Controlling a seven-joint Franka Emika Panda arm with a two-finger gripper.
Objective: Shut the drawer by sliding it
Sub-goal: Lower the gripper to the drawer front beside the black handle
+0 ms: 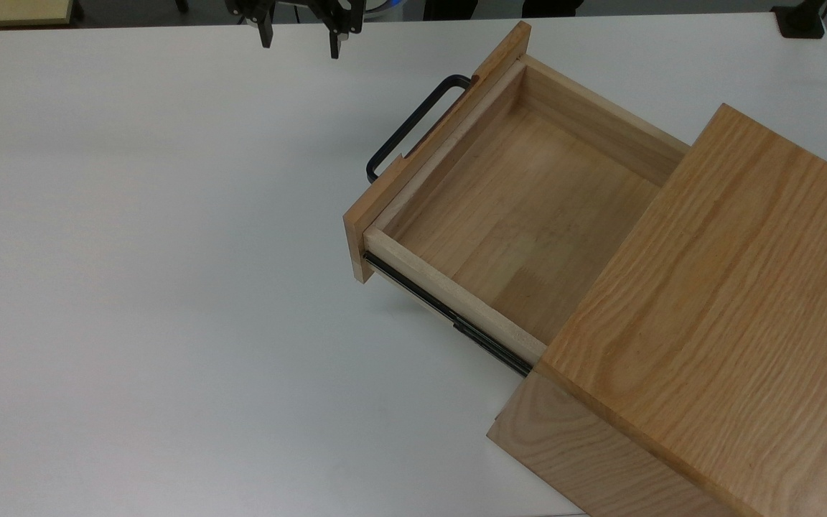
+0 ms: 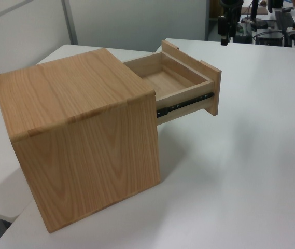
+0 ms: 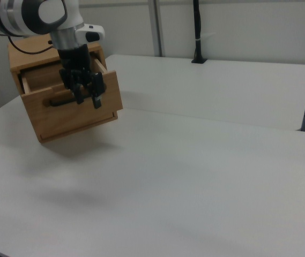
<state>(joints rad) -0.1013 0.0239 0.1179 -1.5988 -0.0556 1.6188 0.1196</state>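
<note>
The drawer [image 1: 521, 201], rigid wood on rails, stands pulled out well apart from the empty, part-open gripper [image 1: 299, 39]; it should slide under a push on its front [image 3: 82, 110].

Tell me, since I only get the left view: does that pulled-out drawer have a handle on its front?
Observer: Yes; the top view shows a black bar handle on the front of the drawer.
Operator: Is the claw holding it?
Observer: No; in the top view the claw hangs open over the table, apart from the handle.
Operator: What carries the claw?
Observer: The right view shows a white arm above it.
</note>
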